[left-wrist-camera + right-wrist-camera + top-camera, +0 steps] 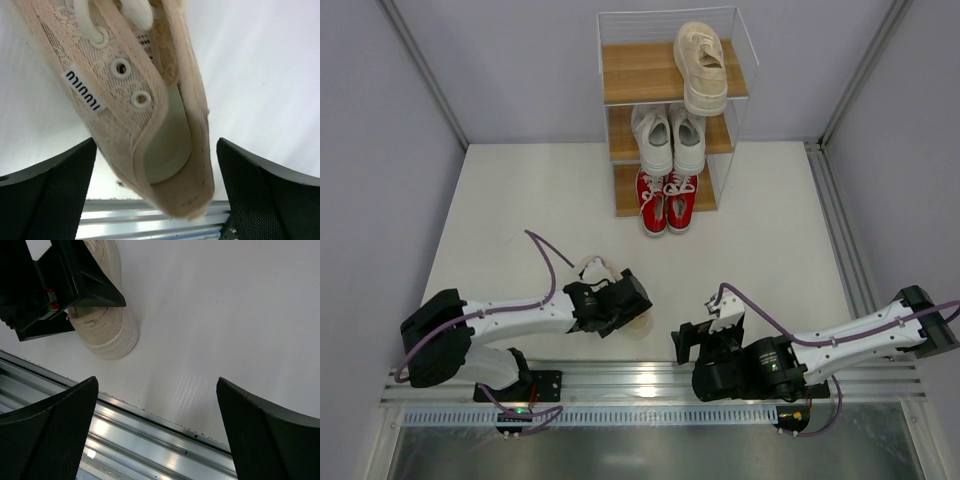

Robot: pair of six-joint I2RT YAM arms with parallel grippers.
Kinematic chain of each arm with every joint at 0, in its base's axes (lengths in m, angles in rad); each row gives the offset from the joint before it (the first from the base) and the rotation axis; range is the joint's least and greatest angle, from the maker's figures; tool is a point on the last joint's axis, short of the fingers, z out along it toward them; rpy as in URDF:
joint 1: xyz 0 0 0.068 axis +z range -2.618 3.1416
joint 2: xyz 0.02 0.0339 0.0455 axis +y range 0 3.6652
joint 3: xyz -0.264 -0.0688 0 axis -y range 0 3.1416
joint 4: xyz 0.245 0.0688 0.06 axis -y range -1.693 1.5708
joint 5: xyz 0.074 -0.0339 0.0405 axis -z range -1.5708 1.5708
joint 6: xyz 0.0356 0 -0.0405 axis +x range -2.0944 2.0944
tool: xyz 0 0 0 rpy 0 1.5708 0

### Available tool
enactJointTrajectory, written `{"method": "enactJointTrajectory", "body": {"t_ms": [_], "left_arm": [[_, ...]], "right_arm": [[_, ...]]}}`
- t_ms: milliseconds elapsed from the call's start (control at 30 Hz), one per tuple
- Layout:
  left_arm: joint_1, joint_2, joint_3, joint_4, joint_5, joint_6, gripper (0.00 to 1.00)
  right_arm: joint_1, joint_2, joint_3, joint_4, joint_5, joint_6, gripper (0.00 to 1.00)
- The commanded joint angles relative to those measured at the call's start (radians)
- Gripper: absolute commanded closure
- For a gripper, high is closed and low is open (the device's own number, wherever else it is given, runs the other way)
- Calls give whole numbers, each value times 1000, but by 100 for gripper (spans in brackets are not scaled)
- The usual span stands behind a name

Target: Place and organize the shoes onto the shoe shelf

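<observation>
The left gripper (pixel 157 192) bends low, open wide around the beige shoe (pixel 150 100) by the tabletop's (pixel 520 200) near edge. The right gripper (pixel 157 430) is open and empty.

Shelf (pixel 638 72): light brown boards, white wire frame. On it: cream shoe (pixel 701 65), white pair (pixel 668 138), red pair (pixel 667 200) with white laces and toe caps. Second cream shoe (pixel 125 95), lower left: lace-patterned upper, white label, black lettering. Desk (pixel 770 240) white.

Your free room is the left half of the top light-brown wooden board (pixel 635 72); a beige chunky sneaker (pixel 701 65) fills the right half, and the thin white wire frame (pixel 599 55) fences the sides.
</observation>
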Motion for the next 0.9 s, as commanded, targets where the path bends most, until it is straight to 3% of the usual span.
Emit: {"method": "enactJointTrajectory", "body": {"t_ms": [0, 100, 167, 233, 300, 333, 467, 567, 700, 867], "left_arm": [[-10, -11, 111, -76, -69, -17, 0], [-10, -39, 139, -106, -58, -2, 0], [-13, -72, 148, -125, -55, 17, 0], [-19, -132, 144, -183, -73, 20, 0], [-28, -193, 119, -212, -98, 18, 0], [-40, -241, 86, -221, -130, 20, 0], [-67, -541, -5, -194, -219, 95, 0], [-68, -649, -23, -221, -247, 169, 0], [-70, -778, -17, -333, -251, 210, 0], [-70, -917, -54, -339, -218, 293, 0]], "right_arm": [[6, -30, -33, 74, 19, -1, 0], [6, -92, -70, 198, -7, -138, 0], [6, -147, -134, 314, -69, -321, 0], [5, -248, -200, 572, -165, -566, 0], [-8, -296, -287, 747, -323, -670, 0], [-21, -300, -300, 754, -354, -699, 0], [-190, -159, -251, 715, -562, -758, 0], [-265, -39, -205, 729, -601, -807, 0], [-403, 101, -198, 867, -670, -922, 0], [-488, 131, -278, 1089, -788, -1009, 0]]}}
